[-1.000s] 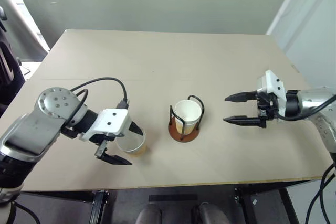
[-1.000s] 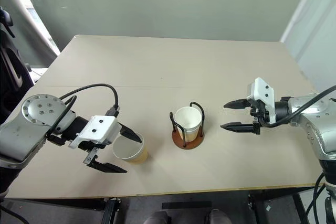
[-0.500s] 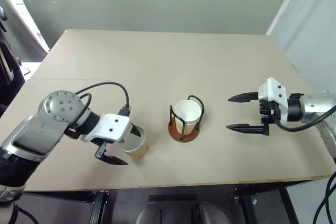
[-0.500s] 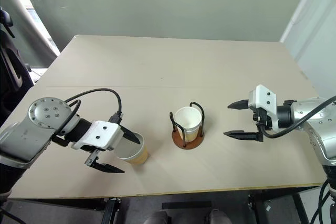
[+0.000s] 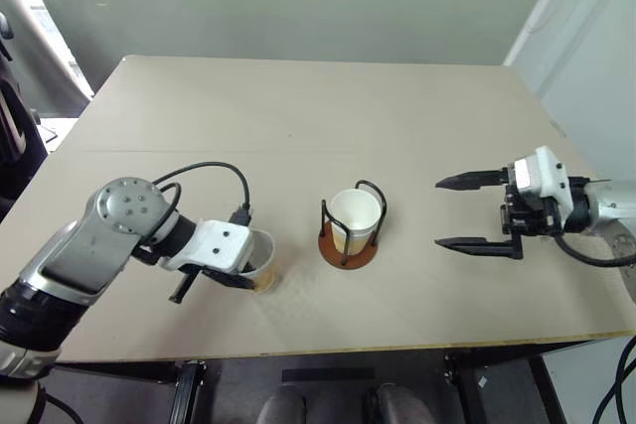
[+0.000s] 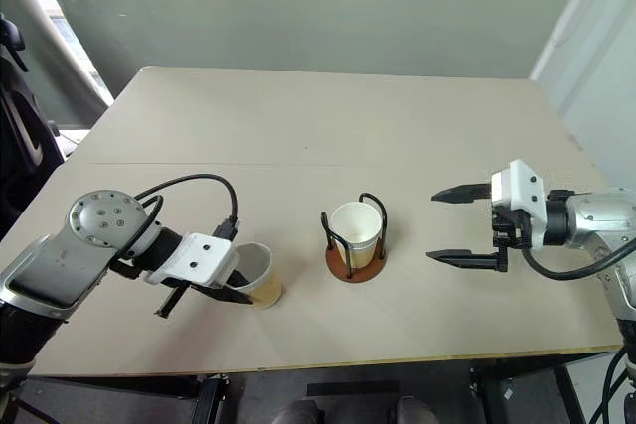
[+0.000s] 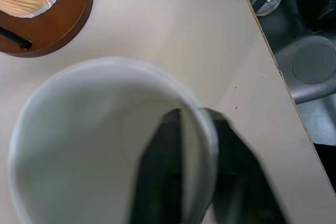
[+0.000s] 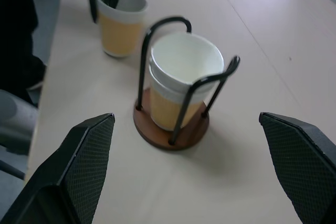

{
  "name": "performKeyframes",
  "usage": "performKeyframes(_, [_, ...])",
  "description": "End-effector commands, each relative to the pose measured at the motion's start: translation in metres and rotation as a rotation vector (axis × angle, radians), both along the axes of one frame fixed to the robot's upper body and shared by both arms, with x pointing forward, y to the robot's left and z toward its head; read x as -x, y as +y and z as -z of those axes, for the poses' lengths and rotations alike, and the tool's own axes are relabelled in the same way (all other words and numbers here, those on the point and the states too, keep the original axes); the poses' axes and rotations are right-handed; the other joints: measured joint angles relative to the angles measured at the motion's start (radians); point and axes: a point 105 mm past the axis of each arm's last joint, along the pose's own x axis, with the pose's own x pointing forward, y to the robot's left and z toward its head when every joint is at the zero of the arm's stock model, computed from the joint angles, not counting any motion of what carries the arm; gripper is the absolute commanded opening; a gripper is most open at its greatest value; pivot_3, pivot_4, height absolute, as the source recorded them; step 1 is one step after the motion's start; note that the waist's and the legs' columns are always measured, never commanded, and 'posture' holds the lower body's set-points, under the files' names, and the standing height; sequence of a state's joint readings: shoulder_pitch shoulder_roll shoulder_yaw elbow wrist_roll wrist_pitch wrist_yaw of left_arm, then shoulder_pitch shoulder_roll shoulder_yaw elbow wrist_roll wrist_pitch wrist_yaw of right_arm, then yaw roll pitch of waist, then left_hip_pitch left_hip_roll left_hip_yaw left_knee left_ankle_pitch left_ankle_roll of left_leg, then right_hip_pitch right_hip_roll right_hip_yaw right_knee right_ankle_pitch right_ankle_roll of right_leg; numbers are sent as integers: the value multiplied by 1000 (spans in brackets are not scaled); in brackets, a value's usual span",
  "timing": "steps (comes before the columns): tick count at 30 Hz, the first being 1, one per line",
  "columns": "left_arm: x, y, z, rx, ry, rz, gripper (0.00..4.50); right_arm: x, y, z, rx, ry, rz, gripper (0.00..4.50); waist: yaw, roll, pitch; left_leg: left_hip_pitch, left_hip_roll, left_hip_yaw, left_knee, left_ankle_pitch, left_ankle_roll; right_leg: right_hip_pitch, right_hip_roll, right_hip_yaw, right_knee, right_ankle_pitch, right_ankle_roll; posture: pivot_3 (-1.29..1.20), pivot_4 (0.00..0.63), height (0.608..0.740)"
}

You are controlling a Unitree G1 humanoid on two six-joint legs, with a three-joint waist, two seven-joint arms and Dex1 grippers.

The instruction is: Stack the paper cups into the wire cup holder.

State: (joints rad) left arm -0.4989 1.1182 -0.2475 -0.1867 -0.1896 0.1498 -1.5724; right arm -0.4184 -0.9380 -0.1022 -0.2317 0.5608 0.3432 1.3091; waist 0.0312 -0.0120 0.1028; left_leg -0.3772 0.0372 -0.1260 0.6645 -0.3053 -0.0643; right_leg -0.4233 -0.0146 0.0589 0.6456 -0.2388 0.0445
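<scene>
Now cup (image 7: 100, 150) rim pinched between left jaws (image 7: 197, 161), on table (image 5: 298, 116).

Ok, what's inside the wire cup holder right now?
The wire cup holder holds nested paper cups: two rims show, one inside the other. The top cup's white inside looks empty. Any cup deeper in the stack is covered.

Two nested tan ribbed paper cups (image 5: 355, 217) upright inside wire cup holder (image 5: 348, 248) on its reddish-brown disc; third cup (image 5: 260, 263) upright nearby to the left, rim pinched between black fingers
</scene>
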Motion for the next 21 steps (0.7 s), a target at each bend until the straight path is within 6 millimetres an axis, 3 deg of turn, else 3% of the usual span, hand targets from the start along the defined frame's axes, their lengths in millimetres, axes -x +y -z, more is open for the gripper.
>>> performKeyframes(1, [1, 0, -6, -1, -8, 23, 34, 7, 0, -12, -22, -54, -43, 4500, 0, 0, 0, 0, 0, 0, 0, 0, 0, 0, 0, 0, 0, 0, 0, 0, 150, 740])
performKeyframes(10, [-2, -5, -19, 76, 16, 1, 34, 17, 4, -5, 1, -55, -119, 4500, 1, 0, 0, 0, 0, 0, 0, 0, 0, 0, 0, 0, 0, 0, 0, 0, 150, 740])
performKeyframes(21, [-35, -28, -90, 295, -60, -29, 34, 16, -1, 4, 43, -73, -140, 4500, 3, 0, 0, 0, 0, 0, 1, 0, 0, 1, 0, 0, 1, 0, 0, 0, 150, 740])
